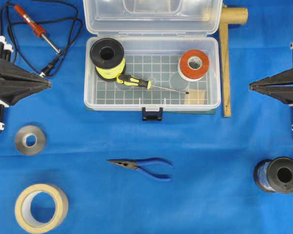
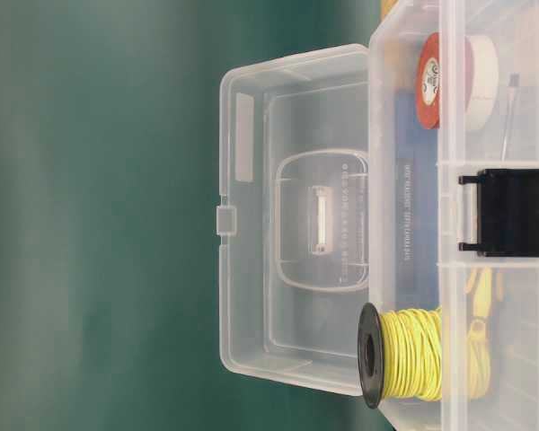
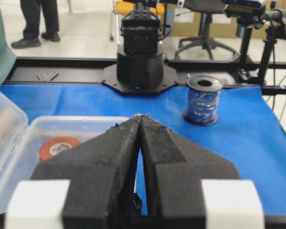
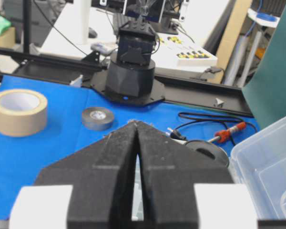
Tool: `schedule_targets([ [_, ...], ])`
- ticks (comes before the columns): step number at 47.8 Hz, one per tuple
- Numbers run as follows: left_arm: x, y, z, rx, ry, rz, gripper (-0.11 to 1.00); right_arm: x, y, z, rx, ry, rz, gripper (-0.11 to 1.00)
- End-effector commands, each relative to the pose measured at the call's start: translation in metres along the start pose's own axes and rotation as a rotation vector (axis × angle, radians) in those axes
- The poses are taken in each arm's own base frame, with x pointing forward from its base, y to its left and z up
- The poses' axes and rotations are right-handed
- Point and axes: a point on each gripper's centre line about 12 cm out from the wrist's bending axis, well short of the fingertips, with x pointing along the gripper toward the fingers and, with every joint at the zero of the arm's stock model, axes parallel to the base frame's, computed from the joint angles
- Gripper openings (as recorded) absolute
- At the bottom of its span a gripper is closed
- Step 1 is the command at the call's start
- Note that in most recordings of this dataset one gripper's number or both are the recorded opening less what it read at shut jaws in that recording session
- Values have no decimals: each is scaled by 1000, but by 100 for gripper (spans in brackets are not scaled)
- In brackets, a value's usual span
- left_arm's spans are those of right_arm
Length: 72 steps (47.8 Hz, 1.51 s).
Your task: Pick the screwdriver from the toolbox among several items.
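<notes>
The clear toolbox (image 1: 213, 75) stands open at the top middle with its lid back. Inside lie the screwdriver (image 1: 135, 82) with its yellow-and-black handle and thin shaft pointing right, a yellow wire spool (image 1: 107, 57), an orange-red tape roll (image 1: 194, 64) and a small wooden block (image 1: 195, 97). My left gripper (image 1: 49, 85) is shut and empty at the left edge, well clear of the box. My right gripper (image 1: 250, 87) is shut and empty at the right edge. The tape roll shows in the left wrist view (image 3: 58, 147), and the spool in the table-level view (image 2: 404, 355).
Blue-handled pliers (image 1: 144, 166) lie in front of the box. A red soldering iron (image 1: 36, 28) with black cord is at the back left. A grey tape roll (image 1: 30, 140) and tan masking tape (image 1: 41, 207) sit front left. A blue wire spool (image 1: 278, 175) is front right. A wooden stick (image 1: 225, 63) lies right of the box.
</notes>
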Motion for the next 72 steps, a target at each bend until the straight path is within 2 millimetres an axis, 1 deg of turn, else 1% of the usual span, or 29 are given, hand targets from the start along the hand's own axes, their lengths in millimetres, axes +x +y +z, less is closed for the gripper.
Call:
schedule_targets([
  [1, 2, 1, 6, -18, -8, 6, 0, 2, 0, 7, 6, -15, 0, 0],
  [6, 2, 1, 6, -16, -6, 6, 0, 12, 0, 12, 20, 35, -2, 0],
  [13, 3, 1, 9, -16, -14, 6, 0, 39, -8, 25, 54, 130, -35, 0],
  [16, 3, 1, 8, -16, -11, 6, 0, 55, -15, 29, 82, 182, -68, 0],
  [21, 3, 1, 8, -19, -12, 6, 0, 81, -31, 30, 143, 268, -127, 0],
  [22, 3, 1, 8, -18, -12, 6, 0, 90, -36, 30, 161, 295, -147, 0],
  [27, 3, 1, 8, -21, -11, 6, 0, 119, -52, 21, 212, 394, -200, 0],
  [31, 4, 1, 8, -24, -12, 6, 0, 141, -66, 11, 247, 472, -242, 1],
  [34, 3, 1, 8, -24, -14, 6, 0, 158, -77, 1, 280, 534, -276, 8],
  [37, 3, 1, 9, -24, -15, 6, 0, 176, -88, -10, 318, 613, -311, 22],
  [41, 3, 1, 10, -25, -18, 6, 0, 193, -98, -24, 341, 701, -340, 46],
  [44, 3, 1, 11, -27, -21, 6, 0, 207, -105, -37, 355, 774, -358, 61],
  [46, 3, 1, 10, -27, -20, 6, 0, 214, -107, -47, 360, 815, -364, 66],
  [48, 3, 1, 11, -27, -21, 6, 0, 221, -108, -56, 364, 851, -367, 67],
  [51, 3, 1, 10, -27, -20, 6, 0, 230, -110, -73, 374, 907, -375, 66],
  [60, 3, 1, 10, -30, -18, 6, 0, 244, -114, -122, 406, 1024, -400, 66],
  [63, 3, 1, 10, -34, -17, 7, 0, 246, -115, -135, 414, 1049, -404, 66],
  [72, 3, 1, 9, -42, -12, 7, 0, 250, -109, -159, 427, 1095, -398, 66],
])
